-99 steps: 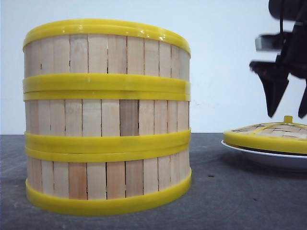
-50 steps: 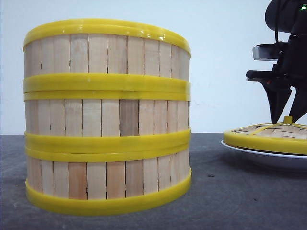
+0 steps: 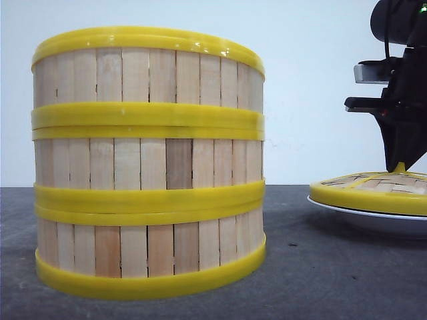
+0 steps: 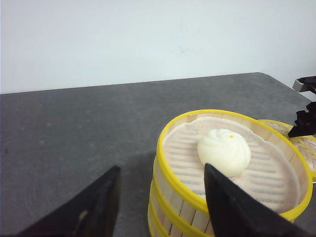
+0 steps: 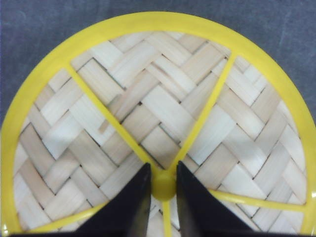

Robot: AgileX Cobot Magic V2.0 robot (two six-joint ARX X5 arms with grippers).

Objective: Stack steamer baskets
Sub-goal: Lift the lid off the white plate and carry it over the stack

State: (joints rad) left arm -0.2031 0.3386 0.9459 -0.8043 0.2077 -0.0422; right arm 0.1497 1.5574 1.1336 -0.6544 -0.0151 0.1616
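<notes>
Front view: the three steamer baskets stand stacked on the bench, left of the woven lid on its white plate; the right gripper reaches down to the lid's knob, its finger spacing hard to read here, and the frame edge cuts off lid and plate.

Left wrist view: the left gripper hangs wide and empty beside the stack; a bun sits in the top basket; a careless drop could clip the rim and shift the stack.

Right wrist view: narrow fingers flank the knob; real contact is unclear, so the small knob may slip and tilt the lid.
</notes>
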